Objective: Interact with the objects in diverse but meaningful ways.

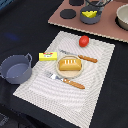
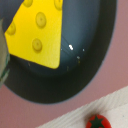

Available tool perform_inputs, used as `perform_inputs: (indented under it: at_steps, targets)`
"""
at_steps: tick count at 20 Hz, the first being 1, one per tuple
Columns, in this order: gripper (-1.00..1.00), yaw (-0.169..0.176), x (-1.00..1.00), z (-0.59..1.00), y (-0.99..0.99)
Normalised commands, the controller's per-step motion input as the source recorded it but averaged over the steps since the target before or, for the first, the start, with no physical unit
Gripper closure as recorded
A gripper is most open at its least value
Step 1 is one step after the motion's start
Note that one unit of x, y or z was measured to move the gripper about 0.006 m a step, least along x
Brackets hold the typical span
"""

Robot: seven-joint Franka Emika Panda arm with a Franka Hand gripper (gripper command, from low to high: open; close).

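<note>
Cheese wedge [image 2: 36, 32]: yellow, dimpled, lying inside the far pot [image 1: 90, 15], filling much of the wrist view, so the camera sits close above it.

near-edge pot [image 1: 16, 68]: grey-blue, two handles, nothing visible in it, off the placemat toward the exterior view's left.

fork [image 1: 65, 80]: wooden handle, on the placemat [image 1: 95, 67], near side of the plate.

bread loaf [image 1: 69, 63]: golden-brown, on a small plate [image 1: 58, 70], mat centre.

butter block [image 1: 48, 56]: yellow, just beside the plate, toward the exterior view's left.

knife [image 1: 80, 56]: wooden handle, far side of the plate.

tomato [image 1: 84, 41]: red, at the mat's far edge; also shows at the rim of the wrist view [image 2: 97, 121], so it lies near the far pot.

far pot location: on the pinkish board [image 1: 107, 30] at the table's far edge, with dark coasters beside it.

gripper [image 1: 95, 2]: directly over the far pot, mostly cut off by the frame; fingers not resolvable in either view, so I cannot tell whether they are apart or together.

key relation: wedge lies straight below the gripper, inside the pot wall; its pointed end runs toward the pot centre. Judgement: a vertical approach suits, with finger clearance against the pot wall the main risk.
</note>
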Motion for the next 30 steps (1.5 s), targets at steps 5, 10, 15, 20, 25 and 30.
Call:
perform_inputs:
  at_steps: [5,10,15,20,25,30]
  targets:
    - [-1.00,0.000,0.42,0.73,-0.66]
    - [-1.00,-0.015,0.59,0.43,-0.69]
    - [-1.00,-0.120,0.43,0.09,-0.54]
    - [-1.00,-0.334,0.12,-0.16,-0.12]
    - [-1.00,-0.368,0.05,-0.17,-0.04]
    - [-1.00,-0.353,0.10,-0.23,-0.07]
